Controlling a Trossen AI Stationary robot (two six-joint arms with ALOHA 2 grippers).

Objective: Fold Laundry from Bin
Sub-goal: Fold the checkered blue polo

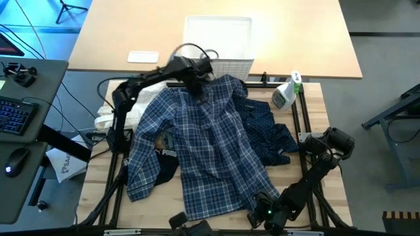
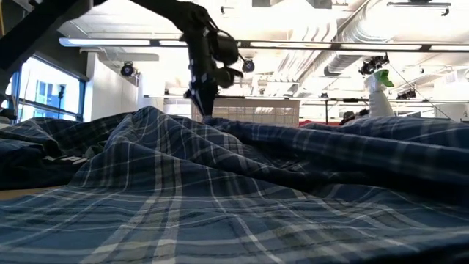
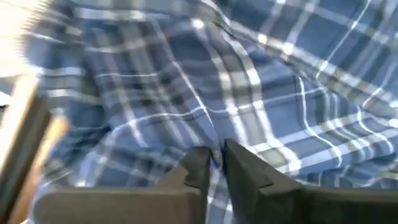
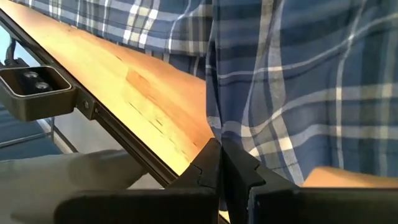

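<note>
A blue-white plaid shirt lies spread over most of the table, wrinkled, with its far end by the white bin. My left gripper points down at that far end and is slightly open around a fold of the shirt. My right gripper is at the shirt's near right corner by the table's front edge, shut on the cloth's edge. Navy dotted trousers lie under the shirt's right side. A black piece with Puma lettering lies under its left side. A white cloth rests at the table's left edge. My left gripper has a raised fold of the plaid shirt between its two fingers, near the shirt's far end. The fingers come from above, pointing down. The cloth around the hold is raised off the table. My right gripper has the shirt's edge between its shut fingertips, at the near right corner. It comes slanting down from the table's right side. The cloth beyond the hold lies on the wooden tabletop, close to its front edge.
The bin stands on the lighter table beyond the far edge. A spray bottle stands at the far right of the work table, and a flat white object lies left of the bin. Bare wood shows at the near right.
</note>
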